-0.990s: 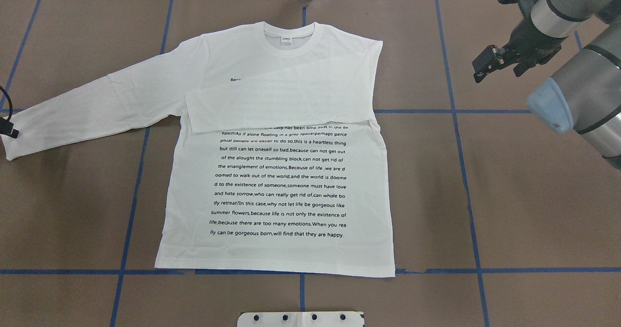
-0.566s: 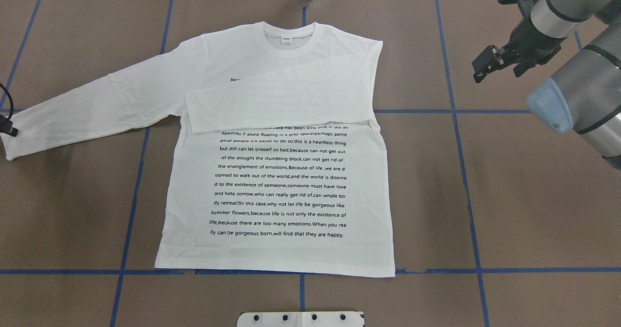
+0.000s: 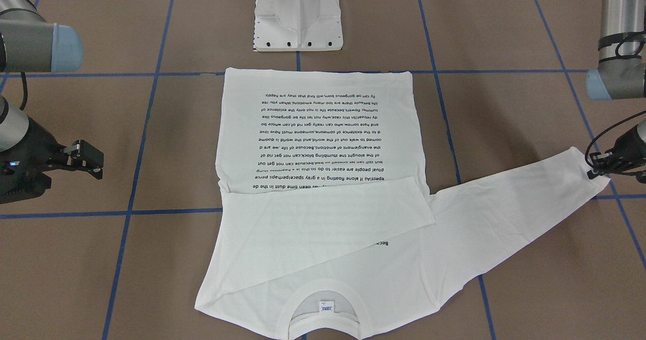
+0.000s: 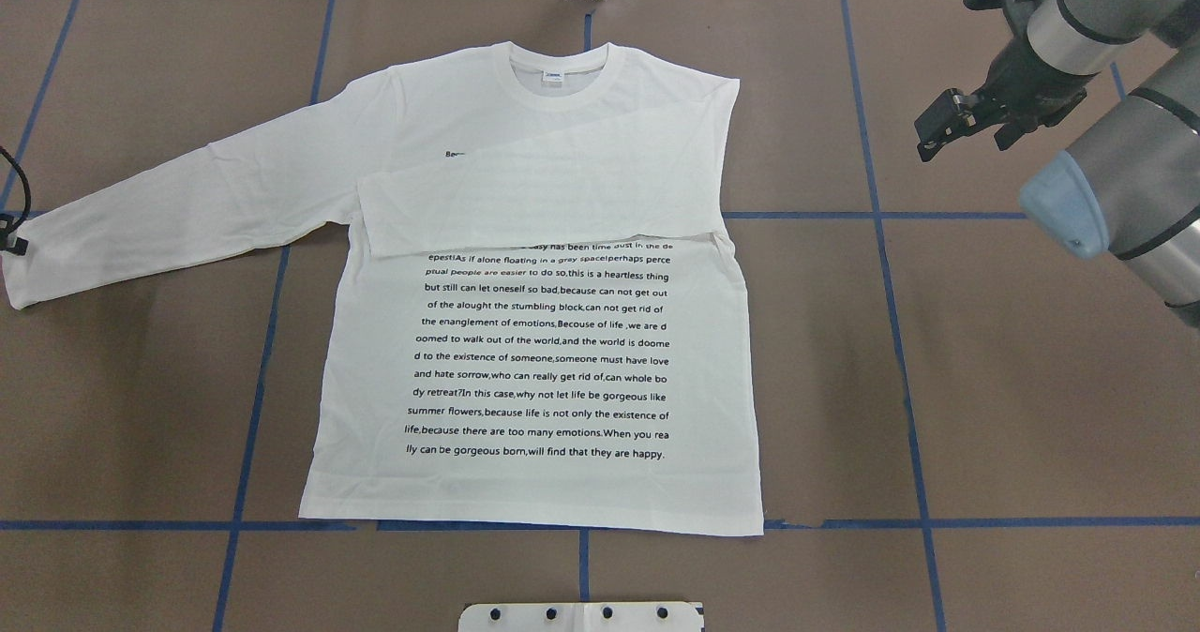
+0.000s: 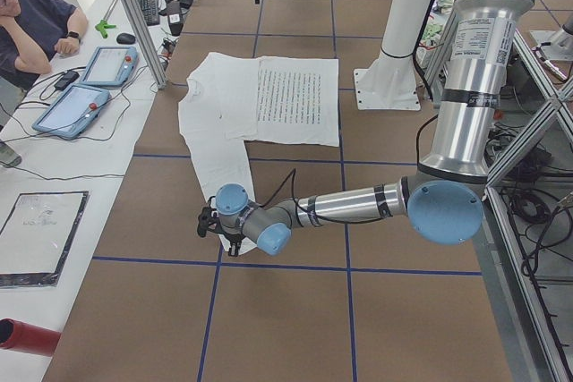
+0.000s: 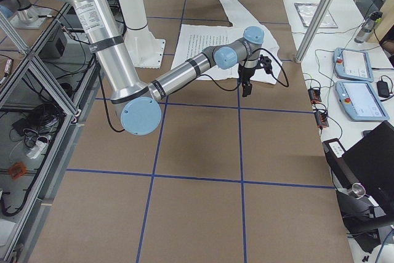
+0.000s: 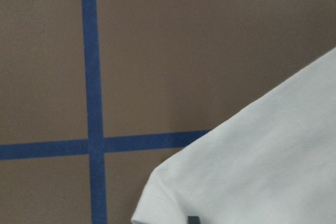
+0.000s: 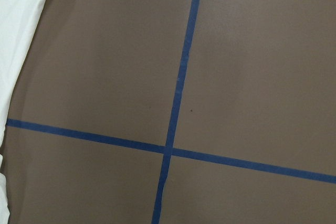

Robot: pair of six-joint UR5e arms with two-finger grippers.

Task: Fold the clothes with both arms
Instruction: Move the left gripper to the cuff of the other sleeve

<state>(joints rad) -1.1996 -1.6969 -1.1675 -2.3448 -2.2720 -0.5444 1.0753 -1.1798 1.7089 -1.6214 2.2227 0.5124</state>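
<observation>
Brown table (image 4: 1031, 379) with a blue tape grid (image 4: 881, 215): the white T-shirt (image 4: 534, 351) lies flat at centre, print up, neck on the far side from the robot, right sleeve (image 4: 544, 191) folded across the chest, left sleeve (image 4: 187, 201) stretched out toward the robot's left. At that sleeve's cuff sits the left gripper (image 3: 594, 171), can't tell if it's clamped on the fabric. Over bare table, well off the shirt, the right gripper (image 3: 88, 161) hangs with jaws apart, nothing in them.
</observation>
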